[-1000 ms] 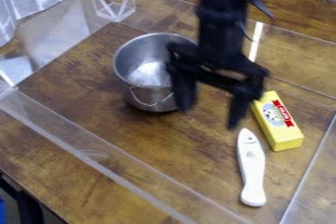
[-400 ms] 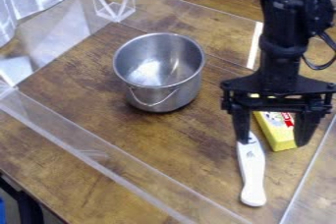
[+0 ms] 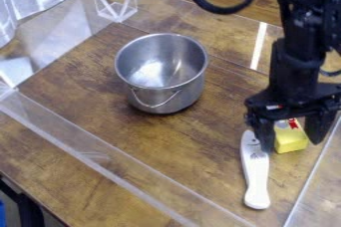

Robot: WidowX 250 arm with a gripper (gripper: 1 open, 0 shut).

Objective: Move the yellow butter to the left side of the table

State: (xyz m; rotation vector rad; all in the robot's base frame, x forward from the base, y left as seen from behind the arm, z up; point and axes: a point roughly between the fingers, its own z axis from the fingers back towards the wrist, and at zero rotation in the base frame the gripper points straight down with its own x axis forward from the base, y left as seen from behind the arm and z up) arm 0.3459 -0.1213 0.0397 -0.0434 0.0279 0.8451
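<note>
The yellow butter (image 3: 290, 140) lies on the right side of the dark wooden table (image 3: 80, 67), mostly covered by the arm above it. My black gripper (image 3: 292, 129) points straight down over the butter and is open, with one finger on each side of the block. Whether the fingers touch the block cannot be told. Only the near end of the butter shows between them.
A metal pot (image 3: 160, 70) with a wire handle stands in the middle of the table, left of the gripper. A white spatula-like utensil (image 3: 253, 169) lies just in front of the butter. Clear plastic walls (image 3: 94, 143) edge the table.
The gripper has moved from beside the pot to the right and down over the butter, and its wrist has rolled. It stayed open. The butter, pot and utensil have not moved.
</note>
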